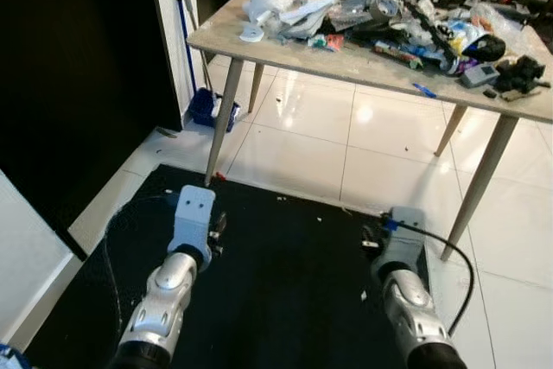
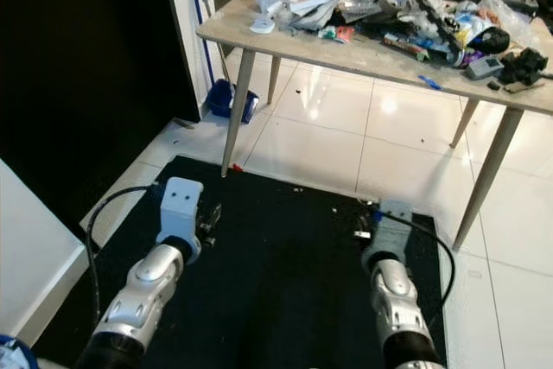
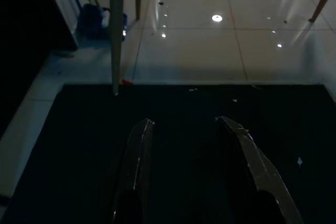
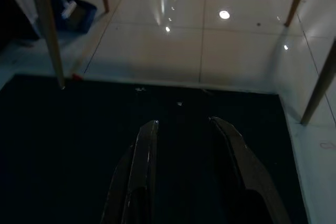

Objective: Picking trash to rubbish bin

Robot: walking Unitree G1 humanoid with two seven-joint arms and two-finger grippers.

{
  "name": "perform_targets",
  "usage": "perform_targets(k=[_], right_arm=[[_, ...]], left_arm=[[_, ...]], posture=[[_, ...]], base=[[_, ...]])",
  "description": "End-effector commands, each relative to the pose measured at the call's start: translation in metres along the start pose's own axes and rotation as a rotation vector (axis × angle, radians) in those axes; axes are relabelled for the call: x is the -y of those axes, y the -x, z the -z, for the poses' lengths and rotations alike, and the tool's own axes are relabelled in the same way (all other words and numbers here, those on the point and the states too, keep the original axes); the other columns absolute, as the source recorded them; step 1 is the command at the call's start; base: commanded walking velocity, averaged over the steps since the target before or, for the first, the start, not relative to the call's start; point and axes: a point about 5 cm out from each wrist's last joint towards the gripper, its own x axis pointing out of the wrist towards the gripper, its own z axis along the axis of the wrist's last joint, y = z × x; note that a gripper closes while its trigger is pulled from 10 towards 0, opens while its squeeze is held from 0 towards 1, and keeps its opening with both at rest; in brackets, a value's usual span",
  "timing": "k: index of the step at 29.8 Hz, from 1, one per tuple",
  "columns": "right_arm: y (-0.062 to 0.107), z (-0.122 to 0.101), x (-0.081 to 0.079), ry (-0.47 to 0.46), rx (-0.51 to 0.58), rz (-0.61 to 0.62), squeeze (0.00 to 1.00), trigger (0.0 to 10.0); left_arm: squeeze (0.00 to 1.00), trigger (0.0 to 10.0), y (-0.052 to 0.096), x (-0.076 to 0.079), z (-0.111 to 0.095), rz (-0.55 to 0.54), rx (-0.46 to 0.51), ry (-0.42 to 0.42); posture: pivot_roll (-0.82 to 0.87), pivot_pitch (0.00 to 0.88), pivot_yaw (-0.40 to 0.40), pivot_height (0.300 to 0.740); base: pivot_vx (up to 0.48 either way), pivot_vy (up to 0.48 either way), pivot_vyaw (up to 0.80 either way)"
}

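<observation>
Black mat (image 1: 285,283) below parted, seemingly empty grippers (image 3: 184,124)

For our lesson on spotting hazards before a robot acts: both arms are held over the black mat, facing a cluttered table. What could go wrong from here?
1. The table is heaped with tangled litter; pulling one piece may drag others off the edge.
2. Its slanted leg stands at the black mat, where an arm could strike it.
3. The left gripper and right gripper are open and empty, about level with the tabletop.
</observation>
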Motion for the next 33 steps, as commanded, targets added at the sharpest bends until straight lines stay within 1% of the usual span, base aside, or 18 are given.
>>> perform_targets(k=[1,6,33], right_arm=[[0.0028,0.0065,0.0037,-0.001,-0.028,0.013,0.0,10.0],[0.0027,0.0063,0.0036,-0.001,-0.027,0.011,0.0,10.0],[0.0013,0.0042,0.0034,0.004,-0.019,0.003,0.0,10.0]], left_arm=[[0.0,10.0,0.0015,0.0006,0.004,0.007,-0.019,-0.003],[0.0,10.0,0.0014,0.0006,0.0039,0.007,-0.019,-0.005],[0.0,10.0,0.0017,0.0025,0.004,0.013,-0.014,-0.006]], posture=[[-0.02,0.12,-0.035,0.74],[-0.02,0.118,-0.035,0.74],[-0.03,0.093,-0.039,0.74]], base=[[0.307,0.0,-0.66],[0.308,0.0,-0.64],[0.305,0.0,0.0]])
